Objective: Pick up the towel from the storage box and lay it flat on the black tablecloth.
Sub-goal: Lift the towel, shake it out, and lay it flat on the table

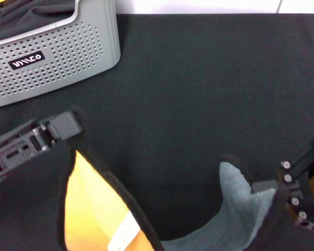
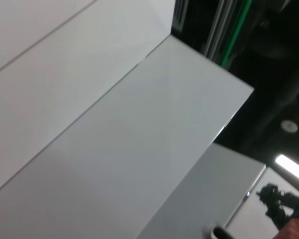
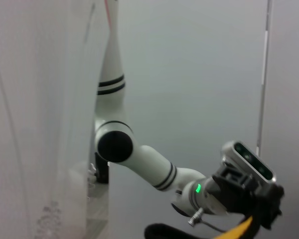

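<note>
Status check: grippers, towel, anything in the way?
Left gripper and right gripper each hold a towel corner, above the black tablecloth. Not flat yet. Storage box far left, clear.

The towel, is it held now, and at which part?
Yes. The towel hangs between both arms: the left gripper holds one upper corner, orange face showing, and the right gripper the other, grey face showing.

One towel [image 1: 110, 209] shows, orange-yellow on one face and grey on the other, with one small white tag [image 1: 124, 232]. One storage box [image 1: 57, 49] is in view, carrying one black logo label [image 1: 27, 60]. One black tablecloth [image 1: 199, 89] covers the desk. Two grippers appear: the left gripper [image 1: 68, 125] and the right gripper [image 1: 282, 193].
</note>
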Motion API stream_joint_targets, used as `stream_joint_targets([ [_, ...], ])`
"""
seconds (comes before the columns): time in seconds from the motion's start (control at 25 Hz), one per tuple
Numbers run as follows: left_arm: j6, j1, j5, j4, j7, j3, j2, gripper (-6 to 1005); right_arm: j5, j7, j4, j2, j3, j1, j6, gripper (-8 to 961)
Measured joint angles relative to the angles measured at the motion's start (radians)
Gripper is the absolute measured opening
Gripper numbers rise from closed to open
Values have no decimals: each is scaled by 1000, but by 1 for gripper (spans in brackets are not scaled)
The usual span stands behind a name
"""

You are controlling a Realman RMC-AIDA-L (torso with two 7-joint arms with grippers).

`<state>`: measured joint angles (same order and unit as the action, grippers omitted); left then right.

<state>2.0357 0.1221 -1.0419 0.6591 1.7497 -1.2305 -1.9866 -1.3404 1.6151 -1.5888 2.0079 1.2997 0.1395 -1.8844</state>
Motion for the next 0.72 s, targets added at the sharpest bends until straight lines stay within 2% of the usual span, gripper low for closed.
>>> stream_joint_targets([
  [0.44,4,-21,37,21,-1,-4,9,13,83,4,34,0,-28,-4,-112,15],
  [0.6,4,-26,57,15,-6,-7,12,13,114,0,121,0,-56,8,-146,15],
  [0.72,0,11,52,-69,-28,-2,18,13,108,-4,224,0,-71,32,-131,15],
])
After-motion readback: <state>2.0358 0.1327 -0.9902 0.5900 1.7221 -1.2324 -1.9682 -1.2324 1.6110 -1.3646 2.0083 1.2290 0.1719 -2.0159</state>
